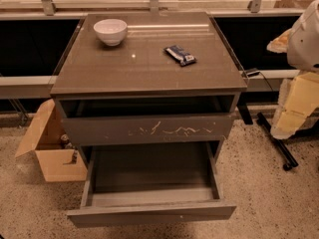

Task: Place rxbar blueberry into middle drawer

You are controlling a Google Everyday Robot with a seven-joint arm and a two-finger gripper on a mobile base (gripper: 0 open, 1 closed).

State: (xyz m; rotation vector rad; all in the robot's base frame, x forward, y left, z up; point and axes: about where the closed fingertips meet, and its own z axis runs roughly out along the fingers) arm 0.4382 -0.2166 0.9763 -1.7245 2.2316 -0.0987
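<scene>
The rxbar blueberry [180, 55], a small flat bar in a dark blue wrapper, lies on the cabinet top [149, 68], right of centre. The middle drawer [152, 214] with its plain flat front is pulled out wide, and its inside shows nothing in it. My gripper [290, 116] hangs at the far right edge of the view, beside the cabinet, well apart from the bar and higher than the cabinet top. It holds nothing that I can see.
A white bowl [110, 31] stands at the back left of the cabinet top. The grey front with white scratch marks [149, 129] sits above the open drawer. An open cardboard box [50, 151] is on the floor at the left. A black stand's foot [279, 148] is at the right.
</scene>
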